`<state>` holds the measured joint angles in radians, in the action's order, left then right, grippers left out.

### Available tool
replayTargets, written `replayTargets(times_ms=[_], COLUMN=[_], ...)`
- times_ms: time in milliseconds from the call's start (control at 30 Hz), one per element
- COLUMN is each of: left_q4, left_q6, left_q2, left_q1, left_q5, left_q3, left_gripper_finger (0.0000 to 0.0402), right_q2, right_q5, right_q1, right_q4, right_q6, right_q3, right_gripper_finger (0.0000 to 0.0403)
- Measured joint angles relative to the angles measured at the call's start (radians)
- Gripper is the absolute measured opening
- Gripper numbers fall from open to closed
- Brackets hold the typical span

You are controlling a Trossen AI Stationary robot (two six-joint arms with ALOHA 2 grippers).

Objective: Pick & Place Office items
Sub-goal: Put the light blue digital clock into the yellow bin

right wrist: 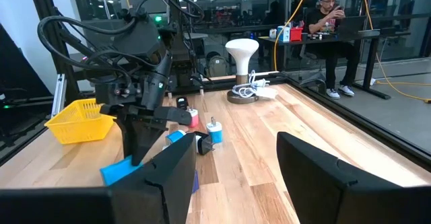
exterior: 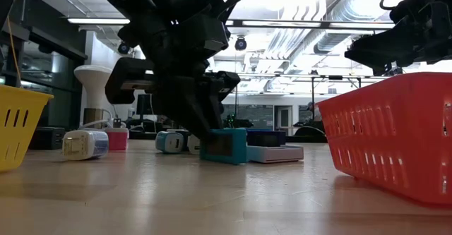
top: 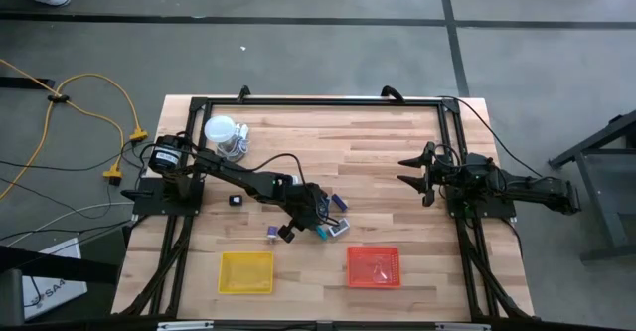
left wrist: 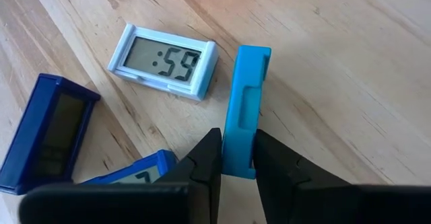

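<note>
My left gripper (left wrist: 232, 158) (exterior: 209, 125) is near the table's middle, shut on a bright blue desk clock (left wrist: 244, 106) (exterior: 224, 147) that stands on edge. Around it lie a pale blue clock showing :59 (left wrist: 165, 61), a dark blue clock (left wrist: 47, 133) and another blue clock (left wrist: 135, 177), all on the wood. More small items, including a white plug-in charger and a pink block (exterior: 116, 138), sit toward the left. My right gripper (right wrist: 236, 177) (top: 417, 172) hovers open at the table's right, far from them. My left gripper pinches the bright blue clock between its two fingers (left wrist: 209, 158), across its thin body at the end nearest the wrist (left wrist: 237, 153). The fingers come from above, pointing down. The clock is upright on edge with its lower edge at the tabletop (exterior: 224, 161); whether it is lifted clear I cannot tell.
A yellow mesh tray (top: 245, 271) and an orange mesh tray (top: 373, 266) sit by the table's near edge. A white flared bulb on a round base (top: 221, 132) is at the far left. A black frame (top: 318, 100) rims the table. A person sits beyond the table (right wrist: 330, 22).
</note>
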<state>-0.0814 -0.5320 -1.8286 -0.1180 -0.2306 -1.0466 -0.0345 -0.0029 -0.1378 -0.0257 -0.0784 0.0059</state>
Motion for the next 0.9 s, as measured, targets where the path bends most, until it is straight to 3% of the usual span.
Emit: replayTargets(times_ms=[333, 900], left_q4=[-0.008, -0.193], left_q6=[0.000, 0.061], left_q2=[0.014, 0.206], left_q1=[0.000, 0.000], left_q5=[-0.002, 0.054], left_q3=[0.001, 0.000], left_gripper_finger=[0.0061, 0.0061], right_q2=[0.000, 0.000], right_q5=[0.000, 0.000], right_q1=[0.000, 0.000], right_q4=[0.000, 0.000], right_q6=[0.000, 0.000], right_q3=[0.000, 0.000], right_gripper_finger=[0.0195, 0.0195])
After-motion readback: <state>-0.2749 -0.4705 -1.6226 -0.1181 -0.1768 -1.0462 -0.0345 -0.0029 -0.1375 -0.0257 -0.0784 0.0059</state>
